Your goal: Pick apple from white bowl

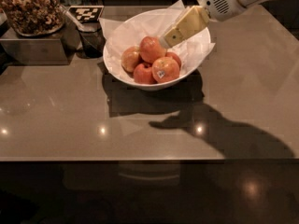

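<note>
the cream-yellow gripper (168,39) on the white arm (224,1) slants from the upper right into the wide glossy white bowl (122,78), its tip just beside the round red-orange apple (150,49), which lies topmost among other apples (166,69) on crumpled white paper (196,50); gripper state cannot be told.

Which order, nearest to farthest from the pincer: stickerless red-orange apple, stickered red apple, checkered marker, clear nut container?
Pincer: over the glossy white bowl's right side.
1. Round red-orange apple, top of pile.
2. Red apple with white sticker, bowl front.
3. Black-and-white checkered marker, back left.
4. Clear container of brown nuts, far left.
</note>
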Robot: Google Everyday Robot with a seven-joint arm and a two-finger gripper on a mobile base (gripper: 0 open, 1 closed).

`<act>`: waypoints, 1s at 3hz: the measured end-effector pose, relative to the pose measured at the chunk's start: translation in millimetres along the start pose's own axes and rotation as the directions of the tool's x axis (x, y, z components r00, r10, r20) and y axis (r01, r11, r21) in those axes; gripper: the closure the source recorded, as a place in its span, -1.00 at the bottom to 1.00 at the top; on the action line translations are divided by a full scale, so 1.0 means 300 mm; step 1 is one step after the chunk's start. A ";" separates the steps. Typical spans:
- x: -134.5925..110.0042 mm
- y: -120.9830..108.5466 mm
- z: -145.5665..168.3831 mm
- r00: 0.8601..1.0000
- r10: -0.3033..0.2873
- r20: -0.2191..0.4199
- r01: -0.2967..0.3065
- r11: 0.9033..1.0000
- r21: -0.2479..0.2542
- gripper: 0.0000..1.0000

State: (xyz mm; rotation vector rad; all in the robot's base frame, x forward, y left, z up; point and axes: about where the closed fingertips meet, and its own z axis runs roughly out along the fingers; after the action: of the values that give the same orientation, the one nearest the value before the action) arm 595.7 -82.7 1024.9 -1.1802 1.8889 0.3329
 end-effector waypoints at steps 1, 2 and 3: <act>-0.007 -0.114 0.191 0.994 0.107 -0.003 -0.106 0.993 0.060 -1.00; -0.011 -0.116 0.208 0.994 0.109 -0.005 -0.109 0.992 0.062 -1.00; 0.028 -0.097 0.255 0.983 0.183 -0.026 -0.182 0.982 0.046 -1.00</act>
State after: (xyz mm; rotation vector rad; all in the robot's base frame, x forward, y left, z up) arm 658.7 -56.1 978.8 -0.9903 2.0260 0.3733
